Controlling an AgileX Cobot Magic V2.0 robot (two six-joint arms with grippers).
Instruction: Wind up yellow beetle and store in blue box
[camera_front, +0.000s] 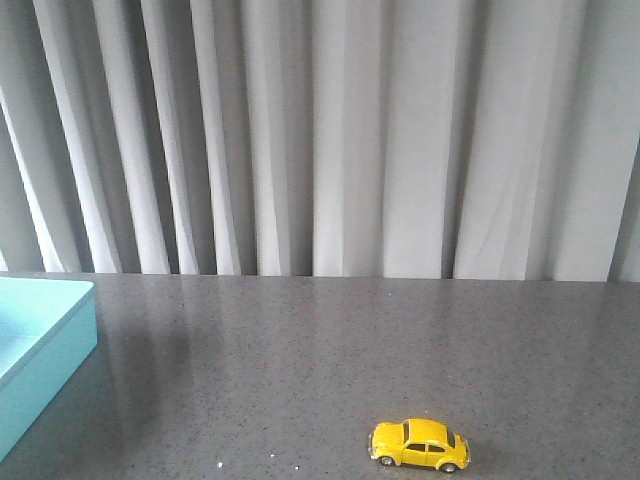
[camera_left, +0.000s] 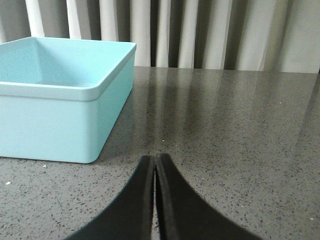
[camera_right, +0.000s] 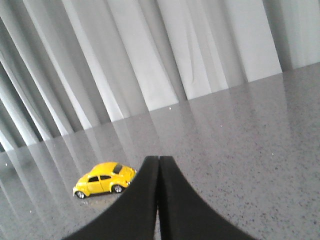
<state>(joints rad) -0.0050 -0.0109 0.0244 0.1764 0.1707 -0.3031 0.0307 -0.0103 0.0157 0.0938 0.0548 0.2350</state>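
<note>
The blue box (camera_front: 45, 335) sits at the table's left edge; the yellow beetle (camera_front: 420, 445) stands untouched, well apart on the right. Both grippers — left (camera_left: 154, 162), right (camera_right: 158, 162) — are closed, empty. Nothing started — the right must open and reach the car

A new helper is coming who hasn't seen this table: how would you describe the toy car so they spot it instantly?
On the dark speckled table, look at the near edge, right of centre, far from the blue box at left. The yellow beetle is small and rounded, the only bright yellow thing there.
</note>
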